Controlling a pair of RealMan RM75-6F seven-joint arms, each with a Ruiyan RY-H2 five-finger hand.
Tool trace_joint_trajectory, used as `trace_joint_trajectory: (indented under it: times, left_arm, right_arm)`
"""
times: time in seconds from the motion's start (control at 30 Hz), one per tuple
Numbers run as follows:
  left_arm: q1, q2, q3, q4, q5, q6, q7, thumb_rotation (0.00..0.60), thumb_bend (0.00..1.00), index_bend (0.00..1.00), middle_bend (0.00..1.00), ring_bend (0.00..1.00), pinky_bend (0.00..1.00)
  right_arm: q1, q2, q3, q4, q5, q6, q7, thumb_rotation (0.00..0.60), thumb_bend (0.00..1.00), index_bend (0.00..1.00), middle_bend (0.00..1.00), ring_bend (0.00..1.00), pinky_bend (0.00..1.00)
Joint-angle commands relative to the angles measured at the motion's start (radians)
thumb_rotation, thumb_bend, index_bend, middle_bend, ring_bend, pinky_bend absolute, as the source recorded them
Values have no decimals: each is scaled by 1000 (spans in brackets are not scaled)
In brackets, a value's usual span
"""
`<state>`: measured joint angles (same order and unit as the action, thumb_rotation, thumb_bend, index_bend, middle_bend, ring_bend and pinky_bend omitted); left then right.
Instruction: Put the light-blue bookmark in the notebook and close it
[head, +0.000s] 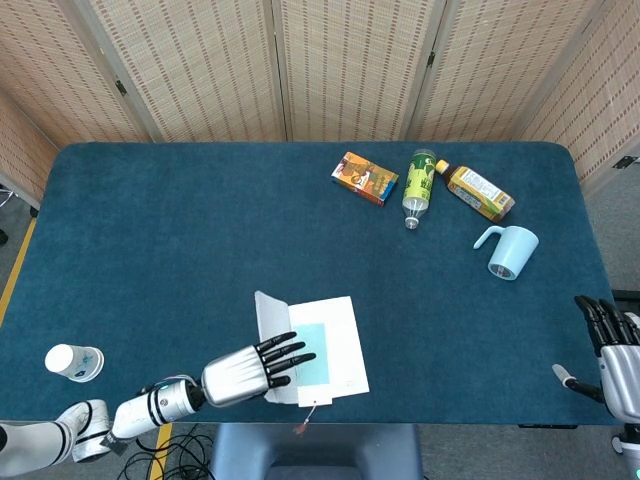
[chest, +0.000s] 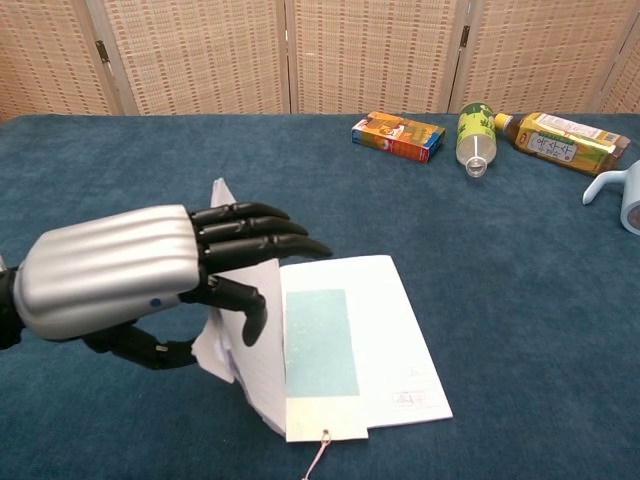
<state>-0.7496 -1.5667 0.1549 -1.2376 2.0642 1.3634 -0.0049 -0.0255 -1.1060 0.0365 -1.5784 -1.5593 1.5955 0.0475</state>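
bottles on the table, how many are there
2, both lying on their sides at the far right of the table: a green-labelled clear bottle and, just right of it, a yellow-labelled bottle. Nothing suggests another is hidden.

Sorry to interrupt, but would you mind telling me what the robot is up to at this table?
The left robot hand is folding the left side of the notebook over to close it; those pages stand lifted and partly turned. The light-blue bookmark already lies on the right-hand page. The right robot hand hangs idle at the table's right edge, holding nothing. The notebook is not yet shut.
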Motion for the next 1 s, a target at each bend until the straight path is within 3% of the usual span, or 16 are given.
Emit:
trace_joint_trajectory:
  times: [0.03, 0.2, 0.33, 0.57, 0.77, 1.0]
  left_arm:
    - [-50, 20, -31, -60, 16, -53, 52, 600, 532, 458, 71, 0, 86]
    - [-100, 29, -67, -134, -7, -129, 81, 600, 528, 400, 48, 0, 86]
    - [-134, 19, -101, -176, -47, -205, 112, 600, 516, 292, 20, 0, 86]
    - [-147, -8, -152, -224, -142, -266, 136, 600, 388, 90, 0, 0, 86]
    - [-107, 28, -182, -292, -246, -250, 132, 600, 376, 78, 0, 0, 86]
    - [9, 128, -217, -386, -442, -196, 174, 600, 374, 78, 0, 0, 86]
  right_arm:
    - [-2, -1, 0, 4, 1, 3, 4, 600, 70, 0, 110, 94, 168]
    - [-7, -3, 1, 12, 4, 9, 14, 600, 70, 0, 110, 94, 169]
    - [-13, -6, 2, 20, 6, 15, 24, 600, 70, 0, 110, 94, 169]
    - [-20, -4, 5, 31, 12, 24, 40, 600, 70, 0, 110, 94, 169]
    - [-16, -5, 8, 39, 14, 16, 49, 600, 71, 0, 110, 94, 168]
    - [-3, -1, 13, 47, 8, 3, 49, 600, 70, 0, 110, 94, 168]
